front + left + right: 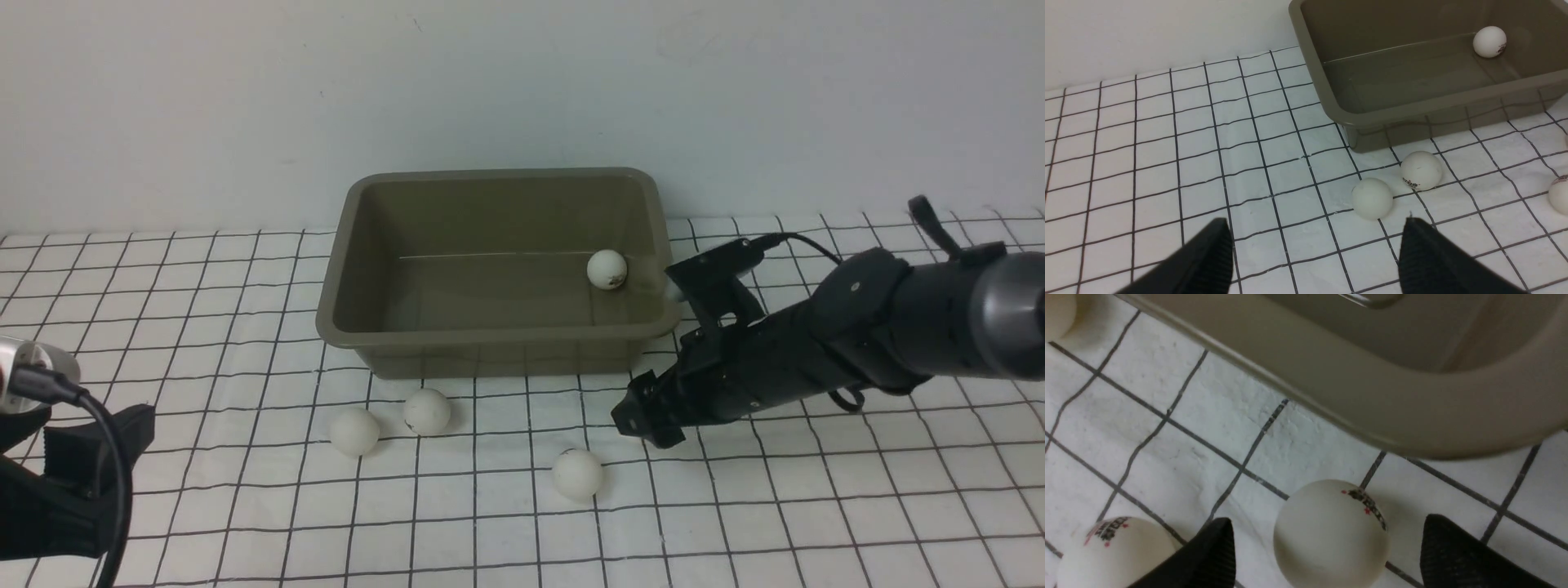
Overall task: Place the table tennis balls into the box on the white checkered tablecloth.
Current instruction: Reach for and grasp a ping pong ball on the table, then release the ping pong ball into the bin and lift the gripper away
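Note:
The olive-grey box (pixel 351 327) stands at the back middle of the white checkered tablecloth (pixel 816 523), with one table tennis ball (pixel 606 269) inside by its right wall. Three balls lie in front of it: (pixel 354 431), (pixel 427 411), (pixel 578 474). My right gripper (pixel 645 420) is open, low at the box's front right corner. In the right wrist view it (pixel 1327 518) straddles another ball (pixel 1331 539) resting on the cloth; the arm hides this ball in the front view. My left gripper (pixel 122 441) (pixel 1314 220) is open and empty at the front left.
The box rim (pixel 1412 416) is close beyond the right fingertips. A second ball (pixel 1112 555) lies beside one right finger. A pale wall rises right behind the box. Two balls (pixel 1372 199) (pixel 1421 170) lie just ahead of the left fingers.

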Available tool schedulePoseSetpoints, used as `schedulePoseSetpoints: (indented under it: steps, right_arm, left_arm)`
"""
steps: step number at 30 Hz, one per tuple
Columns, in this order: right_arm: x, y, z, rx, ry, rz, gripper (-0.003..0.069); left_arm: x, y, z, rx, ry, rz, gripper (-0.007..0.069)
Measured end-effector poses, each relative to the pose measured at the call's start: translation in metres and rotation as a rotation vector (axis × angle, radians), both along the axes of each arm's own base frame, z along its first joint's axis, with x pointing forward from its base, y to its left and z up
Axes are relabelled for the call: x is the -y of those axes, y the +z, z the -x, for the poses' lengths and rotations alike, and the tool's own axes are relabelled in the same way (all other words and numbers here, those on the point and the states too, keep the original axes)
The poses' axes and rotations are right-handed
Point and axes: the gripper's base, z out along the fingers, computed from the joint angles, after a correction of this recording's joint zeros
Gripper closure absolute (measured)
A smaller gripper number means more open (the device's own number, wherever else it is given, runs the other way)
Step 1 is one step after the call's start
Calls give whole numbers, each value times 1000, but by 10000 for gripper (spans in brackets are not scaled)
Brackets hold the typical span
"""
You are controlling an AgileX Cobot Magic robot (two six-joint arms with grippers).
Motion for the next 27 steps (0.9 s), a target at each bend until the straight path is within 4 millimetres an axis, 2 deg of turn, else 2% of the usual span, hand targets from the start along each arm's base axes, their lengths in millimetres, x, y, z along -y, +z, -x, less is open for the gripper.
schedulePoseSetpoints:
  steps: [6,8,10,14,15,17,20,21,23,26,27]
  right_arm:
    - [-2,-9,-2,-32,-25,-19,131]
    - [-2,-13,-3,-44,-34,-25,185]
    - [-3,-14,-3,-42,-29,-23,304]
    - [-2,-11,-3,-26,-11,-12,298]
    - [-1,-6,-2,-10,11,-1,298]
    - [13,18,1,16,56,26,298]
    - [35,36,2,2,39,48,298]
    - [55,49,3,-3,11,74,298]
    - [74,65,5,20,-8,106,298]
    - [79,79,8,76,11,113,298]
    - [72,88,8,114,40,86,298]
  left_arm:
    - [0,0,0,0,0,0,132]
    - [0,0,0,4,3,0,132]
    - [0,1,-1,9,5,-1,132]
    - [-1,1,-1,11,6,-1,132]
    - [-1,1,-1,11,6,-1,132]
    - [-1,1,-1,11,6,-1,132]
    - [0,1,-1,10,6,-1,132]
    - [0,1,-1,9,5,-1,132]
    - [0,0,0,5,3,0,132]
    - [0,0,0,4,3,0,132]
    - [0,0,0,3,2,0,132]
